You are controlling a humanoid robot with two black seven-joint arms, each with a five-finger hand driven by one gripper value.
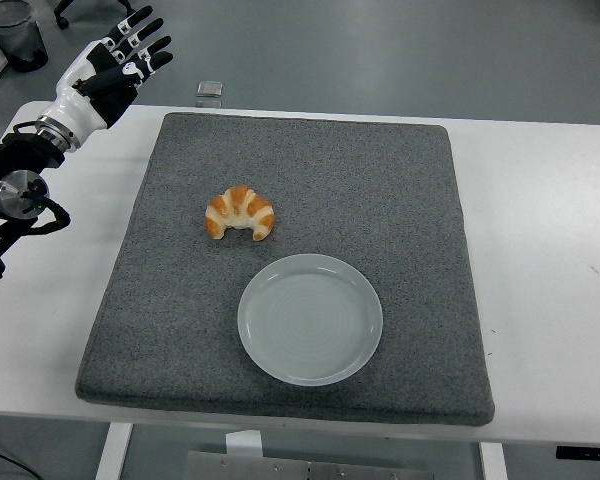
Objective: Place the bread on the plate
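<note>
**One croissant, one plate, one hand in view**

A single croissant (pixel 241 213) lies on the grey mat (pixel 400 180), just beyond the one empty pale plate (pixel 310 319) and apart from it. The left hand (pixel 108 68) hangs over the table's (pixel 550 200) far-left corner, fingers (pixel 145 35) spread, holding nothing.

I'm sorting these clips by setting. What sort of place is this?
Probably a robotics lab or test room, not a kitchen: a croissant and plate staged on a grey foam mat on a white table, over a bare grey floor.
</note>
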